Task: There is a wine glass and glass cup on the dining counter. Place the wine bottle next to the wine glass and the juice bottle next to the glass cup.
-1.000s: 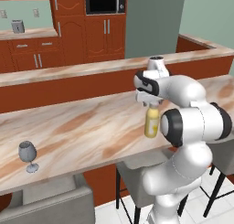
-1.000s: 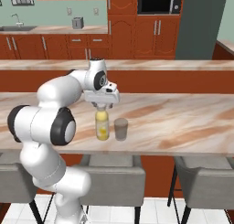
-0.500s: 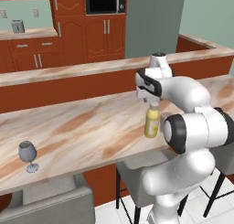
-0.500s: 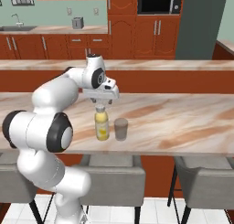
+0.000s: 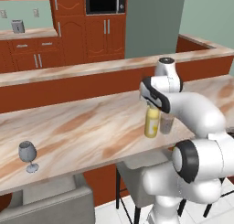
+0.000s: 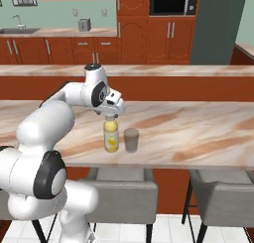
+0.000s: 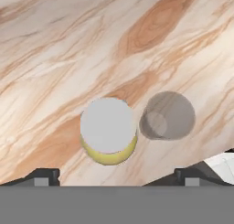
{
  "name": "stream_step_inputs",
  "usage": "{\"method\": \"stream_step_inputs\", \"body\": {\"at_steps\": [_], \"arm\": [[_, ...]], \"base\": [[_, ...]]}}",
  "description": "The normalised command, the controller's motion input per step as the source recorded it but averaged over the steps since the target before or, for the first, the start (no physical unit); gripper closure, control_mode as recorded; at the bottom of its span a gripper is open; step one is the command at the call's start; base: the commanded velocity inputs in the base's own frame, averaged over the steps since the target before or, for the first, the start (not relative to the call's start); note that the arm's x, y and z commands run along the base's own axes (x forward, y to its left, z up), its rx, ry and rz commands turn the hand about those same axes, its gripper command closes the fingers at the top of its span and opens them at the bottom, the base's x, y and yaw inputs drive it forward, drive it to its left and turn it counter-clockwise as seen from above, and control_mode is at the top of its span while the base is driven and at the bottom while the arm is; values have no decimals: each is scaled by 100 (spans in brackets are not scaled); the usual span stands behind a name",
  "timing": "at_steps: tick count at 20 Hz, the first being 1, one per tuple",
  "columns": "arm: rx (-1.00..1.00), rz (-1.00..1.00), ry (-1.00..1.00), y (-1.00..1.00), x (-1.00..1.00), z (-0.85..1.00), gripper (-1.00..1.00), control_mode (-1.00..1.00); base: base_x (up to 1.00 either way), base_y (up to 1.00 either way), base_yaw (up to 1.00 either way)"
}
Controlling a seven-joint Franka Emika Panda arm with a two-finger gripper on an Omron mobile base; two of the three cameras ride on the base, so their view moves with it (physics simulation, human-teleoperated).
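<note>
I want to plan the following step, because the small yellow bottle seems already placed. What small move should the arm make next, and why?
Probably lift the gripper straight up, clear of the small yellow juice bottle with the grey-white cap. The bottle stands upright on the marbled dining counter, close beside the grey translucent glass cup. In the hand view the jaws stand wide apart, not touching the cap, so this placement looks done.

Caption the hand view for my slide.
Top-down: grey-capped stubby yellow juice bottle beside translucent grey glass cup on marbled dining counter.
</note>
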Motion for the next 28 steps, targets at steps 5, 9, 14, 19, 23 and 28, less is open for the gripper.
{"method": "stream_step_inputs", "body": {"at_steps": [5,9,14,19,23,28], "arm": [[0,-6,-13,11,-65,-1,-100,-100],[0,-8,0,10,-59,0,-100,-100],[0,-6,0,9,-63,0,-100,-100],[0,-4,0,6,-53,-3,-100,-100],[0,0,0,0,-22,-3,-100,-100],[0,1,0,3,-25,-1,-100,-100]], "base": [[0,0,0],[0,0,0],[0,0,0],[0,0,0],[0,0,0],[0,0,0]]}}
